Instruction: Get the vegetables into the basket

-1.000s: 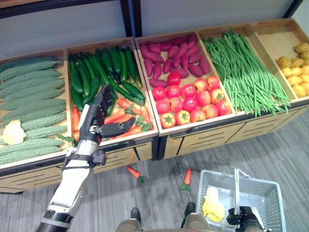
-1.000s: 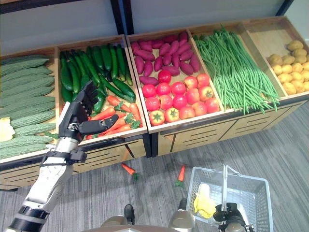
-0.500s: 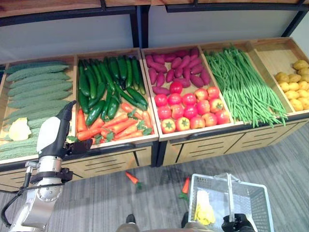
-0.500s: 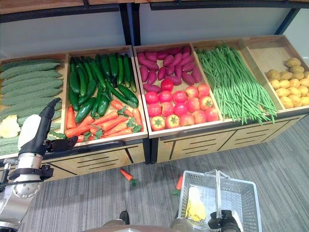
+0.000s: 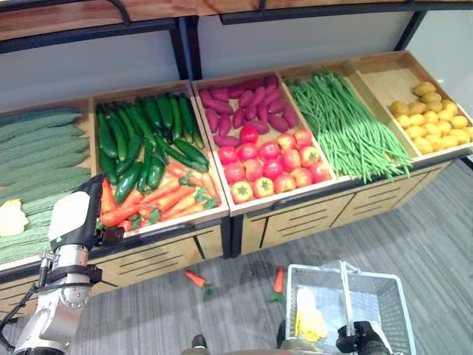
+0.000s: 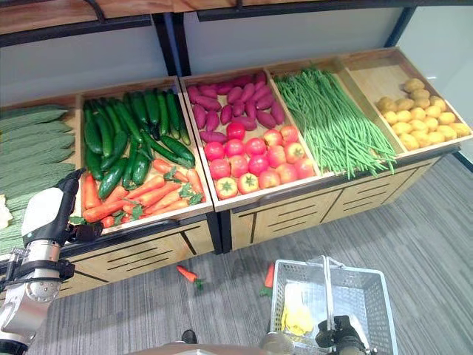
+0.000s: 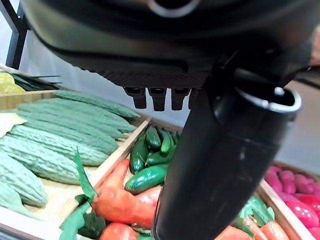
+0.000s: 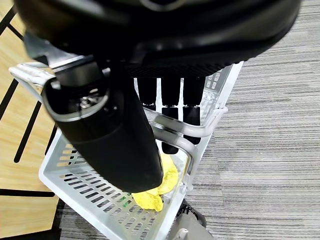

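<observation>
Left robot hand [image 5: 77, 218] sits at the front edge of the carrot crate [image 5: 214, 214], at its left corner; the wrist view shows its fingers open, nothing held. Carrots [image 5: 159, 198] lie at the crate's front, long axes mostly running diagonally, orange bodies leaning toward the crate's left front, leafy tops toward its right. Cucumbers [image 5: 140, 140] fill the crate's back, lengthwise front to back. Two loose carrots on the floor [image 5: 429, 229] below the crate: one [image 5: 195, 279] lying slanted, one [image 5: 278, 280] nearly upright. Right robot hand [image 5: 360, 339] is clamped round the handle [image 8: 175, 131] of the basket [image 5: 392, 288], which hangs above the floor right of the crate, a yellow vegetable [image 5: 310, 319] inside.
</observation>
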Controlling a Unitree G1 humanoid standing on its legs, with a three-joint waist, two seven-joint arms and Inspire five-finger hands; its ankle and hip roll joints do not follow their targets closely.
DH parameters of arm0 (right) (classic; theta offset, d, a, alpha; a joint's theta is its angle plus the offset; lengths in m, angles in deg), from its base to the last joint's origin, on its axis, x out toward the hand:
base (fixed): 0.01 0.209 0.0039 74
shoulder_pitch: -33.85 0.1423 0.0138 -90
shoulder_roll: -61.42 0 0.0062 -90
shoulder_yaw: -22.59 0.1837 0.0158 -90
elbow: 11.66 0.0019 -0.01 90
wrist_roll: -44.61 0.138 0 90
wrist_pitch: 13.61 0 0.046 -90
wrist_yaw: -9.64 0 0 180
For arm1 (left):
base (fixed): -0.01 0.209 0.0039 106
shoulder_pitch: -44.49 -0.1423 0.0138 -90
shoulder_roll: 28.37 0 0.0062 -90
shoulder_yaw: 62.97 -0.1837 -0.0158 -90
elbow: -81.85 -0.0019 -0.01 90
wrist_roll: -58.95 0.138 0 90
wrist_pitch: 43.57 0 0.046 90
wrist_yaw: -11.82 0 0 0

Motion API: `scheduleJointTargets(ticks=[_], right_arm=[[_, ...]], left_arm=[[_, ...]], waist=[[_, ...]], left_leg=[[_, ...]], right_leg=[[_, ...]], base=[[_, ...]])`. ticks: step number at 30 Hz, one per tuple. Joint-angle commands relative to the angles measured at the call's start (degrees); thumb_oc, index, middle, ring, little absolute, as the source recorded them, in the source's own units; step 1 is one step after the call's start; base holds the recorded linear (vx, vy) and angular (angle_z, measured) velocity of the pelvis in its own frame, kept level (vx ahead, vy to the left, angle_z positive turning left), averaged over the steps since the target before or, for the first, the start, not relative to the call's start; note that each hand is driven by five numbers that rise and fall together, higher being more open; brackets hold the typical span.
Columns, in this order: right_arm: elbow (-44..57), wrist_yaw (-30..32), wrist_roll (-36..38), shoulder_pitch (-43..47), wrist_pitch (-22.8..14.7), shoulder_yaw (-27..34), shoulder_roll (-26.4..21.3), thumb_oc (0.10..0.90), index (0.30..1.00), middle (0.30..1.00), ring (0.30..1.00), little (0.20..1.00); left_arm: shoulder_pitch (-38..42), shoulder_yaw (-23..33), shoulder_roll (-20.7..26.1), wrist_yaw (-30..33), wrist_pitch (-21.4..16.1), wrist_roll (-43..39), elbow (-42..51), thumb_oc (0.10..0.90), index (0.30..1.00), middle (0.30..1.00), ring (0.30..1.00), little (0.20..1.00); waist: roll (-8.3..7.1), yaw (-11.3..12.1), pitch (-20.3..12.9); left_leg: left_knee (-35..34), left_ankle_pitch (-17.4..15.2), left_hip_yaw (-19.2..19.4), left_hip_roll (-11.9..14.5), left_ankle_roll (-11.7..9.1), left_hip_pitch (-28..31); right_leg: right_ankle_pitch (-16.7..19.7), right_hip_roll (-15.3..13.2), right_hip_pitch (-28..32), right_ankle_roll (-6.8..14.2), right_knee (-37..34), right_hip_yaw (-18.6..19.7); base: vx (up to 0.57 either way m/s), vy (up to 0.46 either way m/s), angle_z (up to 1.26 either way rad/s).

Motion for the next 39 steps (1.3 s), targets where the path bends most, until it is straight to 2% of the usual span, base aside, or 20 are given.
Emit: scheduleJointTargets(ticks=[1,13,31,37,39], right_arm=[[-0.3,1.3,-2.7,0.1,0.2,-3.3,-3.7,0.4,0.3,0.3,0.3,0.3],[0.6,2.1,-2.5,1.8,0.2,-4.6,-3.7,0.4,0.3,0.3,0.3,0.3],[1.4,3.3,-1.5,4.1,-0.5,-6.0,-3.7,0.4,0.3,0.3,0.3,0.3],[1.7,3.4,-1.4,4.6,-0.7,-6.4,-3.8,0.4,0.3,0.3,0.3,0.3],[1.4,3.4,-1.1,4.7,-0.7,-6.2,-3.9,0.4,0.3,0.3,0.3,0.3]], left_arm=[[10.6,2.4,5.5,7.5,-0.8,2.1,2.9,0.9,1.0,1.0,1.0,1.0],[17.3,-1.9,6.7,9.0,0.8,1.9,-1.3,0.9,1.0,1.0,1.0,1.0],[22.7,-7.8,8.7,9.5,2.6,4.3,-6.4,0.9,1.0,1.0,1.0,1.0],[24.0,-10.5,9.8,7.3,3.2,5.1,-9.3,0.9,1.0,1.0,1.0,1.0],[23.8,-11.6,10.0,5.6,2.3,4.6,-9.4,0.9,1.0,1.0,1.0,1.0]], waist=[[-2.12,-0.5,2.6],[-2.52,-1.2,4.4],[-3.43,-1.6,7.6],[-3.75,-1.9,8.4],[-3.64,-1.8,8.5]], left_leg=[[0.0,-2.7,-0.3,0.8,-1.4,-0.6],[0.0,-2.1,0.5,1.1,-1.3,-2.6],[0.0,-1.2,1.3,1.7,-1.5,-5.3],[0.0,-1.1,1.6,1.6,-1.5,-5.6],[0.0,-1.3,1.5,1.6,-1.4,-5.5]], right_leg=[[-2.8,-0.7,-1.4,3.0,3.4,1.7],[-2.3,-0.4,-4.7,3.0,3.8,3.7],[-1.5,0.4,-8.8,2.9,4.2,5.3],[-1.4,0.6,-9.7,2.9,4.4,5.9],[-1.5,0.5,-9.5,3.0,4.3,5.9]], base=[[-0.01,0.015,-0.11],[0.0,0.012,-0.1],[0.0,0.001,-0.04],[0.01,0.006,-0.1],[0.01,-0.002,-0.02]])
